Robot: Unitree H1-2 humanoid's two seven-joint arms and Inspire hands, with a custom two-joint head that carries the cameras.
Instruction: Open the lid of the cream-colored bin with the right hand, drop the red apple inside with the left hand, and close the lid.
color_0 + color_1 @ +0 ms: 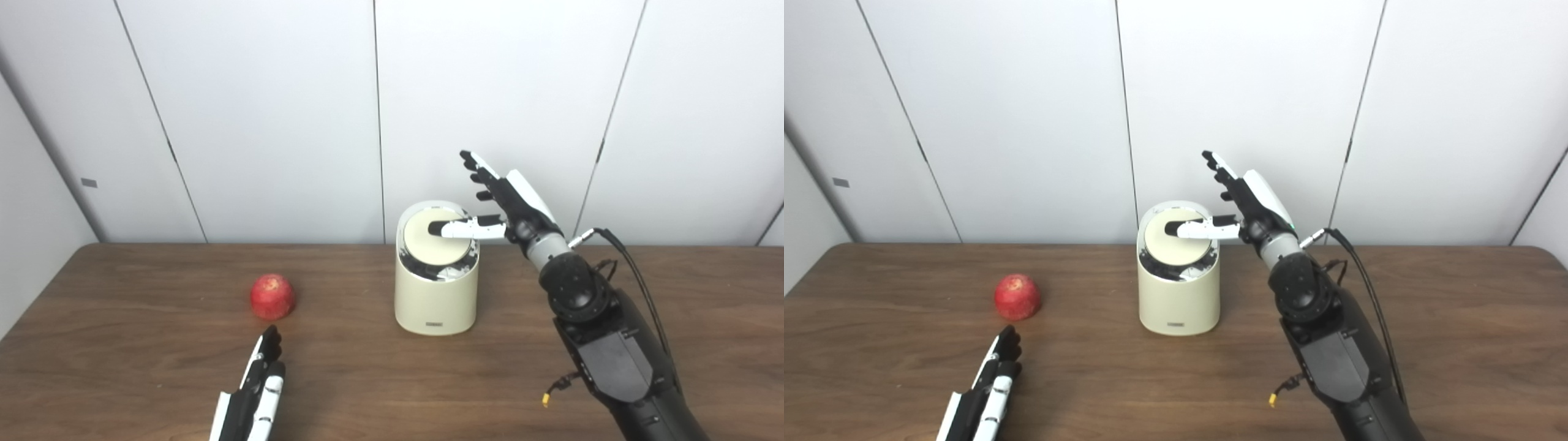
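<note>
One brown wooden surface (122, 367) carries two things: one red apple and one cream-colored bin. Two robot hands are in view.

Nearest the left side, the left hand (254, 392) comes up from the near edge and lies low over the surface, palm turned sideways, its fingers straight, close together and pointing toward the far edge. It holds nothing and counts as open. Its fingertips stop just short of the apple, not touching it.

The single red apple (273, 296) sits on the wood left of centre, about midway between the near and far edges, well apart from the bin.

The one cream-colored bin (435, 303) stands upright near the middle of the surface, closer to the far edge than the near one. Its round lid (429, 242) is shut inside a shiny rim, whose reflections look dark along the front.

Right of the bin, the right hand (508, 205) is raised above and beside the bin's top right rim. Its fingers (474, 164) are spread and point up toward the back wall, gripping nothing, so the hand is open. Its thumb (465, 228) reaches out sideways over the lid and appears to rest on it. The dark right forearm (603, 349) runs down to the near right corner, with one black cable (637, 275) looping beside it.
</note>
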